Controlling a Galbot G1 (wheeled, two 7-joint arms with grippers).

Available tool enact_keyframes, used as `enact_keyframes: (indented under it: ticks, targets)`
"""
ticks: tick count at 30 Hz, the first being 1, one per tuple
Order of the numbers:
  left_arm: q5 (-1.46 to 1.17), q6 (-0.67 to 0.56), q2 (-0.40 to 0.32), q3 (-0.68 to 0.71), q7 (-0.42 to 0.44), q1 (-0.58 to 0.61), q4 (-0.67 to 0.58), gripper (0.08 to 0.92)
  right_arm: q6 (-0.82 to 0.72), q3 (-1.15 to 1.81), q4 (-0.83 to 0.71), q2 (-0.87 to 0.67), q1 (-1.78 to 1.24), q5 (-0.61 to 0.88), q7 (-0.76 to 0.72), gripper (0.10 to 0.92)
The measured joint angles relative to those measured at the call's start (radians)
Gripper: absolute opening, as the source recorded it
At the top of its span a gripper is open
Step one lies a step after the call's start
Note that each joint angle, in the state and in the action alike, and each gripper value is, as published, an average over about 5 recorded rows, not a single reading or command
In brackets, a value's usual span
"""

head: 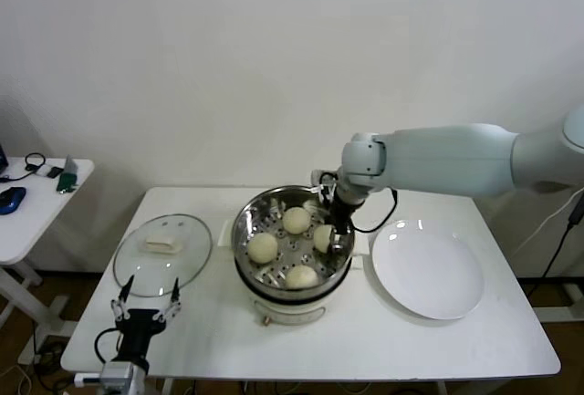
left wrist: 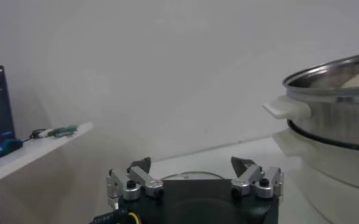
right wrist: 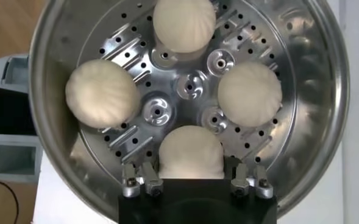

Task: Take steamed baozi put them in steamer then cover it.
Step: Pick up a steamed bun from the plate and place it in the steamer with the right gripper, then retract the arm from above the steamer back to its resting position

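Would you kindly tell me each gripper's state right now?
Left gripper: open, empty.
Right gripper: fingers around a baozi in the steamer; grip cannot be told.

Steamer (head: 290, 247): held four baozi (head: 296, 220) at twelve, three, six, nine o'clock.
Right gripper (head: 336, 235): at the three o'clock bun.
Cover (head: 162, 250): lay on the table (head: 365, 340).

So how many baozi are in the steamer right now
4, all on the tray in the steamer: far one, left one, near one, right one between the right gripper jaws. None looks hidden.
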Motion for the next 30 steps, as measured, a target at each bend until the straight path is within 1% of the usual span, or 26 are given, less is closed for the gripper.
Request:
enact_keyframes:
  ticks: [4,7,15,22,26,30]
  targets:
    - [0.001,0.000,0.000,0.002,0.000,-0.002,0.000,0.823,0.003,0.003,-0.013,0.006,-0.008,-0.007,-0.010,0.772]
    - [0.001,0.000,0.000,0.002,0.000,-0.002,0.000,0.823,0.006,0.007,-0.017,0.006,-0.009,-0.010,-0.021,0.814]
    - [0.007,0.005,0.004,0.006,-0.002,-0.009,0.000,0.823,0.033,0.025,-0.015,-0.013,0.012,-0.017,-0.070,0.823]
    - [0.013,0.010,0.004,0.014,-0.006,-0.025,0.002,0.823,0.090,0.057,0.014,-0.080,0.049,-0.011,-0.093,0.823]
    - [0.015,0.009,0.004,0.014,-0.013,-0.034,0.004,0.823,0.144,0.093,0.056,-0.150,0.051,-0.006,-0.045,0.823]
    - [0.020,0.002,0.003,0.012,-0.018,-0.042,0.006,0.823,0.228,0.143,0.106,-0.239,0.030,-0.009,0.055,0.823]
